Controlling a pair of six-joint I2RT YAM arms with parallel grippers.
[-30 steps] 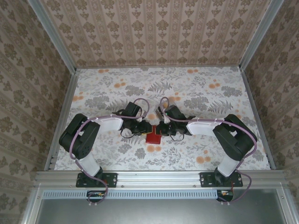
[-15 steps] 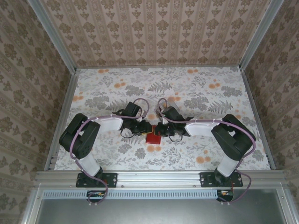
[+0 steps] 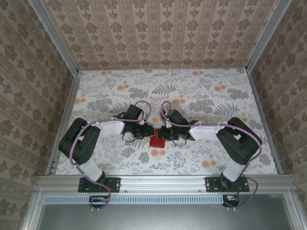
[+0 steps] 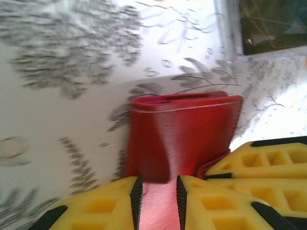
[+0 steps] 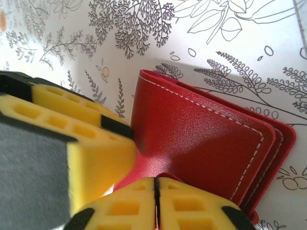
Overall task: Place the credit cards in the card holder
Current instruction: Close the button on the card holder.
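Your left gripper [image 4: 158, 186] and right gripper [image 5: 156, 186] each pinch narrow on a leaf of the closed card holder [image 5: 201, 134], likely opening it, so next ease them apart gently.

From above, the small red leather bifold card holder [image 3: 157, 142] was partly hidden under the left tool [image 3: 147, 135] and right tool [image 3: 165, 135]; close up, its blurred near end was cropped.

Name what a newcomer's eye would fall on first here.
The red card holder is the one bright spot, at the middle of the flowered table. The left gripper pinches a red strip of it between yellow pads, and the right gripper nips its puckered edge.
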